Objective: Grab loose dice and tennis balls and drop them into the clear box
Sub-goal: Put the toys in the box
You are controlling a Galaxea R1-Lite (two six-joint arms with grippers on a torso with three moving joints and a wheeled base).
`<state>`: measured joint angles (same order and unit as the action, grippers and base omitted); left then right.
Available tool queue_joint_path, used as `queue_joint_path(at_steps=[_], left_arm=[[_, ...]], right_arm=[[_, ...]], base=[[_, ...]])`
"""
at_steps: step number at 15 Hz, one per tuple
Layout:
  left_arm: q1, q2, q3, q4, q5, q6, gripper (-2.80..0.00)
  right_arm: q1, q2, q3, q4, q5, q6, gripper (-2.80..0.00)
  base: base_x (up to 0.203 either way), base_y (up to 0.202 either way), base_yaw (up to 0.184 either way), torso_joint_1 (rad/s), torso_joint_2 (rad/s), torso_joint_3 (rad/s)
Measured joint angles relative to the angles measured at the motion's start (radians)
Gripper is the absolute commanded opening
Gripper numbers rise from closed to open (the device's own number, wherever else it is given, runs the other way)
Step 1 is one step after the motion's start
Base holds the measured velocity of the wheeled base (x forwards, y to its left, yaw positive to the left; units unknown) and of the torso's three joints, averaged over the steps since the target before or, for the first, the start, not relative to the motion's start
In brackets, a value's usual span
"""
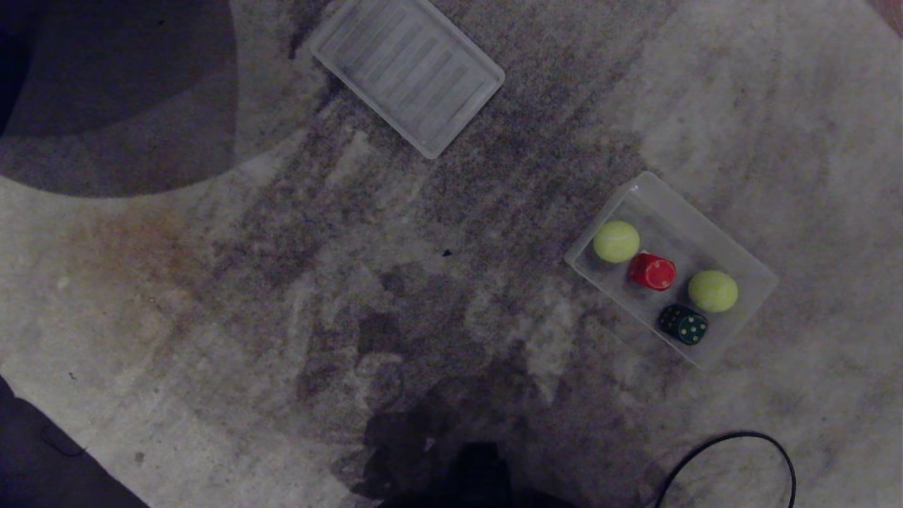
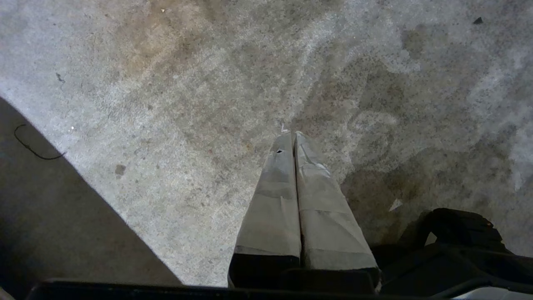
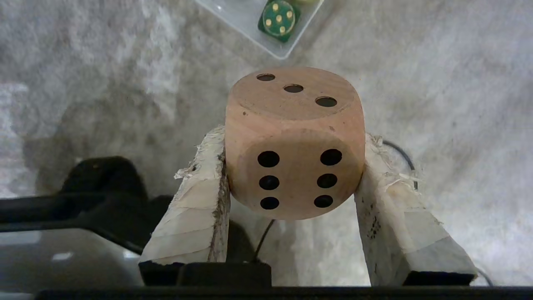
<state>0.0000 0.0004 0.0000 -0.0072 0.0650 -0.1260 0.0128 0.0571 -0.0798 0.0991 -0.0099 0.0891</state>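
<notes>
Tan wooden die with rounded corners and black pips is clamped between the tape-wrapped fingers of the right gripper, three-pip face away from the wrist, six-pip face toward the camera. It hangs above the grey mottled carpet, short of the clear plastic box, whose near corner shows just beyond it in the right wrist view. That gripper is outside the head view.

Box sits on the carpet at the right of the head view, angled. Inside it: one fuzzy yellow-green tennis ball at the far-left end, small red die just beside it, second yellow-green tennis ball further along, and dark green die with pale pips at the near corner, five-pip face up in the right wrist view.

Flat ribbed translucent lid lies well apart from the box, at the top centre of the head view. Black cable loops on the carpet at bottom right.

Left gripper is clenched on nothing, taped fingers pressed together, pointing at bare carpet.
</notes>
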Motion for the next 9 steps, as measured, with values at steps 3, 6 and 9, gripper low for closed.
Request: queue_joint_path(at_steps=[3, 6, 9], left_arm=[[0.0, 0.0, 0.0, 0.0, 0.0, 0.0, -2.8], [0.0, 0.0, 0.0, 0.0, 0.0, 0.0, -2.8], [0.0, 0.0, 0.0, 0.0, 0.0, 0.0, -2.8]], right_arm=[[0.0, 0.196, -0.105, 0.017, -0.001, 0.086, -2.8], [0.0, 0.489, -0.19, -0.077, -0.003, 0.18, -2.8], [0.0, 0.83, -0.231, -0.287, -0.017, 0.252, -2.8]], base=[[0.0, 0.0, 0.0, 0.0, 0.0, 0.0], [0.0, 0.0, 0.0, 0.0, 0.0, 0.0], [0.0, 0.0, 0.0, 0.0, 0.0, 0.0]])
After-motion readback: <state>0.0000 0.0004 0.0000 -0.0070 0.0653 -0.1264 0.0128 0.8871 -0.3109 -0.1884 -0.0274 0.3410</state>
